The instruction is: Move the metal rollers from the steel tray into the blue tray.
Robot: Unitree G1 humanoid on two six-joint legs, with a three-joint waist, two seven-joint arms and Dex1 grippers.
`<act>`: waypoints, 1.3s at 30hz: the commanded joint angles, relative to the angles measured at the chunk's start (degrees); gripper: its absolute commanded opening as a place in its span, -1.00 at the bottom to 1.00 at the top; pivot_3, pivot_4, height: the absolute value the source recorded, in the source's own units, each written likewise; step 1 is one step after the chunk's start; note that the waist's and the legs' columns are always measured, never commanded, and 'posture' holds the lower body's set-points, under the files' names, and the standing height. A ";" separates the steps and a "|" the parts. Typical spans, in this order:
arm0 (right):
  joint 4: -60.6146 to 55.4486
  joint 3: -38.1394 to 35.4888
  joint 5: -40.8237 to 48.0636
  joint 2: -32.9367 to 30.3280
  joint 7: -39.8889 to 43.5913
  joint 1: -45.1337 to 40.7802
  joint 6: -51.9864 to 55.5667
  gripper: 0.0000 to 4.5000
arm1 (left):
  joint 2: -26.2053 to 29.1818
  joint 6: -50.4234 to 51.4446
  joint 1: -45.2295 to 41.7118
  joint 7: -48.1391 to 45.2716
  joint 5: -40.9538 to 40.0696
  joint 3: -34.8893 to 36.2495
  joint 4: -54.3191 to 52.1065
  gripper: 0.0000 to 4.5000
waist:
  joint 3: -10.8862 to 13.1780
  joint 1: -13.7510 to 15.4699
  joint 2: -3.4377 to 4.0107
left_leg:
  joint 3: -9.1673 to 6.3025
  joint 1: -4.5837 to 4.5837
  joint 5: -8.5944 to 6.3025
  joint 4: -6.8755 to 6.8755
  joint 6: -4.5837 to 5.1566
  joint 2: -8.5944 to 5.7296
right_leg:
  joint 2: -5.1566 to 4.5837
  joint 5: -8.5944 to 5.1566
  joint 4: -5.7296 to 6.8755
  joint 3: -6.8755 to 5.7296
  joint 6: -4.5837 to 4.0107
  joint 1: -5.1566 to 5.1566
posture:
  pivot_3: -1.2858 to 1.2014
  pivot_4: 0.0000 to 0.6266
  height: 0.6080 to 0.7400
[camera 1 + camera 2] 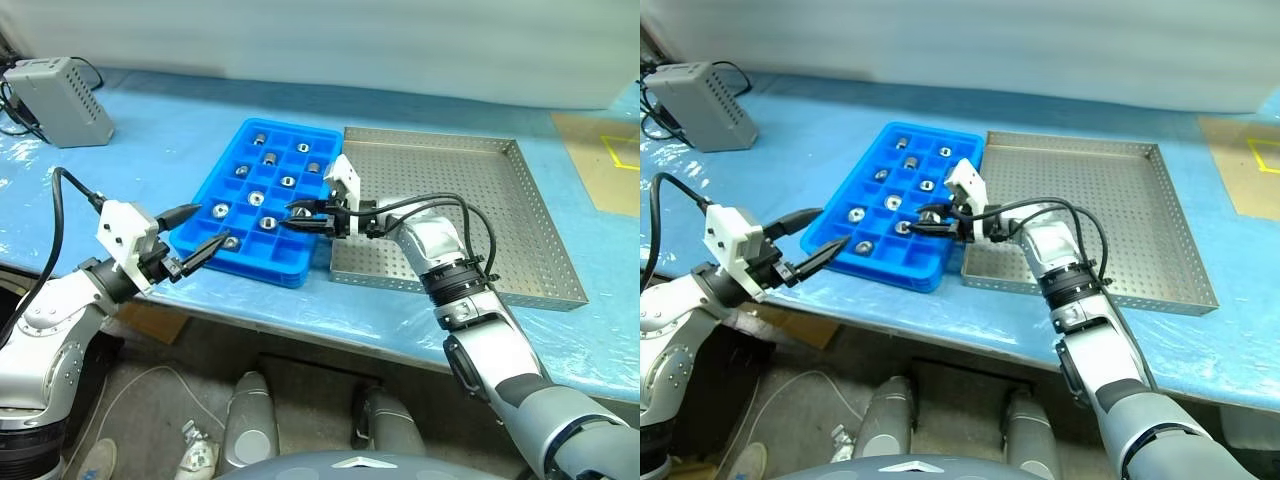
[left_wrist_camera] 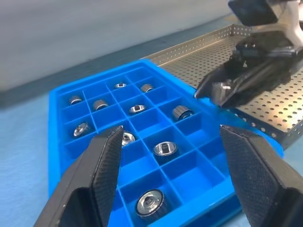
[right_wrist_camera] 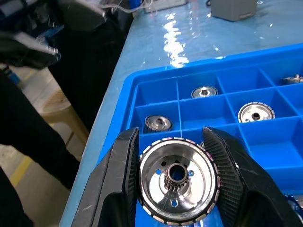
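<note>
Ten metal rollers (image 1: 256,197) we count seated one to a cell in the blue tray (image 1: 212,185), the near-right cells unfilled. At far left of the table sits a grey box (image 1: 62,99) with its cable, apart from the work. Next, our left gripper (image 1: 193,235) hangs at the blue tray's near-left corner, jaws standing wide and empty; we judge it moving to keep clear of the other arm. Over the tray's near-right part our right gripper (image 3: 176,182) is clamped on a further roller (image 3: 177,179), its two fingers (image 3: 120,177) pinching the ribbed rim from either side so the bore faces outward, presumably for lowering into a vacant cell. At right the steel tray (image 1: 520,190) lies touching the blue one, its perforated floor bare where we can see it.
</note>
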 commanded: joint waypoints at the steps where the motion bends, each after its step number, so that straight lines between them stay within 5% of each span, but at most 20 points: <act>1: -2.22 1.92 -1.37 -0.69 1.58 0.22 -2.17 -0.26 | 0.47 -1.58 -0.51 0.14 0.65 0.54 -1.08 0.53 | -0.01 -0.01 -0.01 | 0.00 0.00 0.00 0.00 0.00 -0.01 | 0.00 0.00 0.00 0.00 0.00 0.00 | 0.21 -0.52 1.00; 20: -4.14 2.93 -1.21 2.03 1.47 2.14 -0.23 -0.26 | -1.88 -3.22 9.84 1.35 -2.20 3.81 -10.66 0.53 | -0.02 -0.29 -0.03 | 0.00 0.07 0.01 -0.03 -0.02 0.05 | 0.05 -0.02 -0.09 0.01 -0.03 0.01 | 0.19 -0.52 1.00; 23: -4.16 2.63 -1.06 2.41 0.90 2.40 0.49 0.15 | -1.46 -2.60 8.79 1.75 -2.65 3.70 -10.42 0.53 | -0.03 -0.28 -0.05 | 0.00 0.13 0.01 -0.03 -0.02 0.02 | 0.04 -0.03 -0.09 0.02 -0.03 0.05 | 0.19 -0.52 1.00; 26: -4.31 1.98 -1.30 2.40 -0.52 2.68 0.31 0.57 | -1.53 -0.50 5.32 3.63 -2.97 1.70 -10.29 0.53 | -0.03 -0.30 -0.05 | -0.01 0.23 0.01 -0.03 -0.02 0.03 | 0.04 -0.02 -0.06 0.02 -0.03 0.09 | 0.18 -0.52 1.00; 33: 0.35 -10.41 1.25 1.54 -13.54 0.49 -0.41 0.57 | -10.91 2.81 -20.23 12.16 3.28 -11.48 6.39 0.53 | -0.04 -0.04 -0.07 | -0.02 0.32 0.01 -0.03 -0.03 -0.19 | -0.05 -0.02 0.07 0.05 -0.02 0.19 | 0.10 -0.52 1.00; 39: 1.81 -17.09 -1.72 -3.60 -25.39 2.80 -5.08 0.57 | -17.29 -8.85 -26.51 8.74 11.36 -18.85 22.56 0.53 | -0.16 -2.10 -0.22 | -0.03 0.43 0.06 0.20 -0.08 -0.75 | -0.41 0.15 -0.18 0.17 0.20 0.20 | -0.01 -0.52 1.00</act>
